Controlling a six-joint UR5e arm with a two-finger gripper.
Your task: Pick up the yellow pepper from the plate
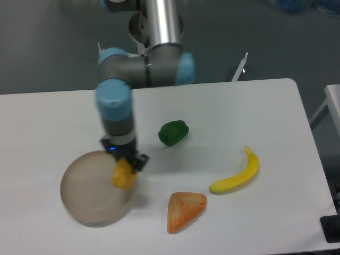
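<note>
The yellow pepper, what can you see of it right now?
The yellow pepper is a small, blocky, yellow-orange piece with a smooth, toy-like look. The gripper is shut on its top, hiding any stem. It hangs tilted over the right edge of the beige plate, apparently lifted off it, and slightly blurred. Only the gripper seems to touch it.

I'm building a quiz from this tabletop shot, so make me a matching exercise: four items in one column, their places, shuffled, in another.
Items:
1. yellow pepper
2. green pepper
3. banana
4. orange wedge

Places:
A. near the table's front edge, right of the plate
B. farthest right on the table
C. in the gripper, over the plate's right rim
D. mid-table, behind the orange wedge

Pairs: 1-C, 2-D, 3-B, 4-A
</note>
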